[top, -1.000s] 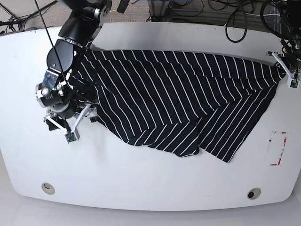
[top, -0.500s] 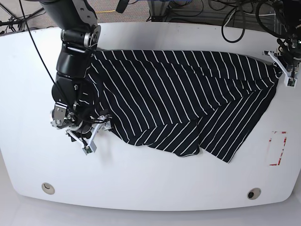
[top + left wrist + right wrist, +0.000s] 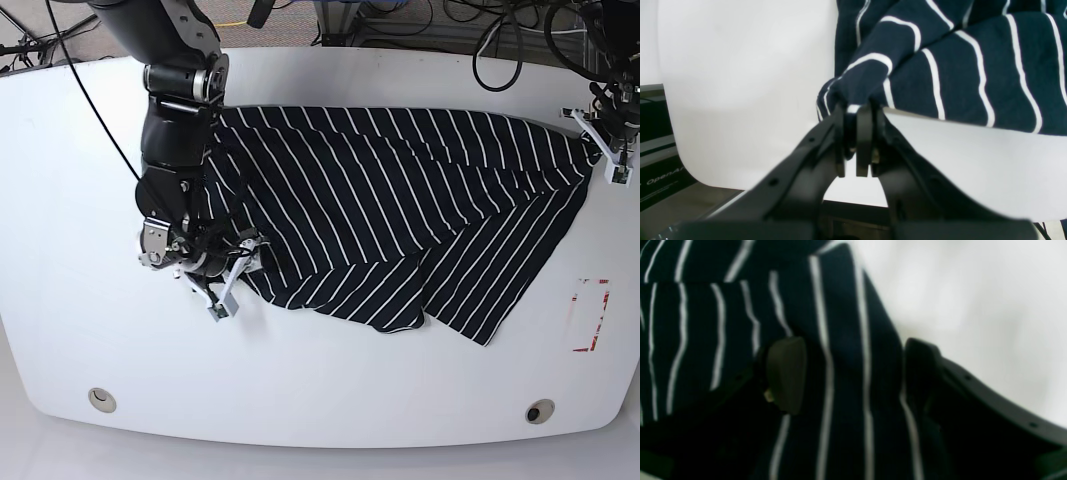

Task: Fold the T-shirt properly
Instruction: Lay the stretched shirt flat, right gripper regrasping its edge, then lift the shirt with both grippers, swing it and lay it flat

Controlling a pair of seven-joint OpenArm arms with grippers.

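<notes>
The black T-shirt (image 3: 400,200) with thin white stripes lies crumpled across the white table (image 3: 320,380). My left gripper (image 3: 606,150) is at the shirt's far right corner. In the left wrist view it (image 3: 855,111) is shut on a bunched fold of the shirt (image 3: 973,66), well above the table. My right gripper (image 3: 235,275) is at the shirt's lower left edge. In the right wrist view it (image 3: 850,353) is open, with the striped shirt (image 3: 840,323) lying between its fingers (image 3: 786,373).
A red-marked label (image 3: 590,315) sits on the table at the right. Two round holes (image 3: 101,400) (image 3: 540,411) lie near the front edge. Cables (image 3: 500,40) hang behind the table's back edge.
My right arm has swung right along the shirt's left edge and now sits over its lower left hem. The shirt's left edge has stayed in place. My left gripper still holds the right corner.
</notes>
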